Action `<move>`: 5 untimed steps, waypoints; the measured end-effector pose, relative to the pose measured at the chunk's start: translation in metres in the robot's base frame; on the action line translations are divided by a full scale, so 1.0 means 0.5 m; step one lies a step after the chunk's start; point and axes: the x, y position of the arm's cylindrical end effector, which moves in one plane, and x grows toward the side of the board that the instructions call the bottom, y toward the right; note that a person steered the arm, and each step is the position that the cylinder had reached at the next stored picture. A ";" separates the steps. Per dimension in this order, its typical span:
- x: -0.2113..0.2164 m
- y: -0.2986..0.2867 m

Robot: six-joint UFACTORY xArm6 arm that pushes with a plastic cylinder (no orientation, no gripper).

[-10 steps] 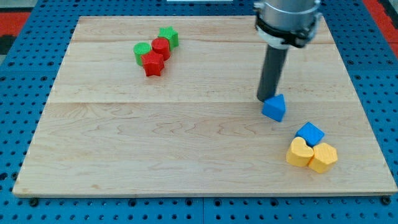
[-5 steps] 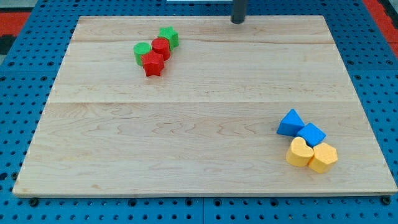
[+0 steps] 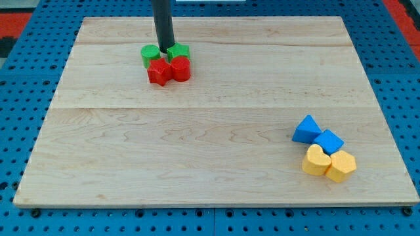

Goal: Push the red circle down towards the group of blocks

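The red circle (image 3: 181, 68) lies at the board's upper left, touching a red star (image 3: 158, 71) on its left and a green star (image 3: 177, 52) above it. A green block (image 3: 149, 54) sits to the upper left of the red star. My tip (image 3: 163, 53) stands between the green block and the green star, just above the red pair. At the lower right is a group: a blue triangle (image 3: 306, 129), a blue cube (image 3: 327, 141), a yellow heart (image 3: 315, 160) and a yellow hexagon (image 3: 341, 165).
The wooden board (image 3: 210, 164) rests on a blue pegboard table (image 3: 20, 131). The dark rod (image 3: 162, 23) comes down from the view's top.
My tip has moved from the top centre leftward into the upper-left cluster. The red circle has shifted down and to the right, and the green star has moved down a little.
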 end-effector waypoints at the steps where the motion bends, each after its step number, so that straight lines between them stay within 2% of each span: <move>1: 0.000 0.005; 3: -0.030 0.005; 4: -0.100 0.006; 5: -0.002 0.021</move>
